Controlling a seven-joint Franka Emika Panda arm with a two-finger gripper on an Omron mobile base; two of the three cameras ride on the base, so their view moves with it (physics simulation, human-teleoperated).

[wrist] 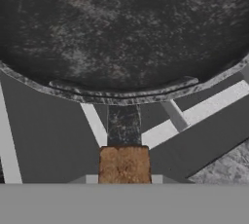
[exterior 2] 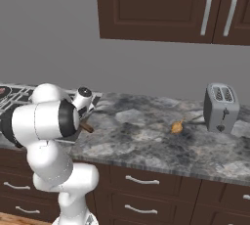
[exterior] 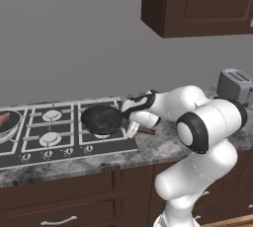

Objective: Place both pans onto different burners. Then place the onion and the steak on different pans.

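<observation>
One black pan sits on the hob's right burner, its brown handle pointing right over the counter. My gripper reaches down onto that handle and is shut on it. In the hand view the pan lies just ahead, with the handle between the finger tips of my gripper. The other pan rests on the far-left burner with the red-pink steak in it. The tan onion lies on the counter, well to the right of the hob. Two burners in the middle stand bare.
A silver toaster stands at the back right of the marble counter, just right of the onion. Dark wall cabinets hang above. The hob's knobs line its front edge.
</observation>
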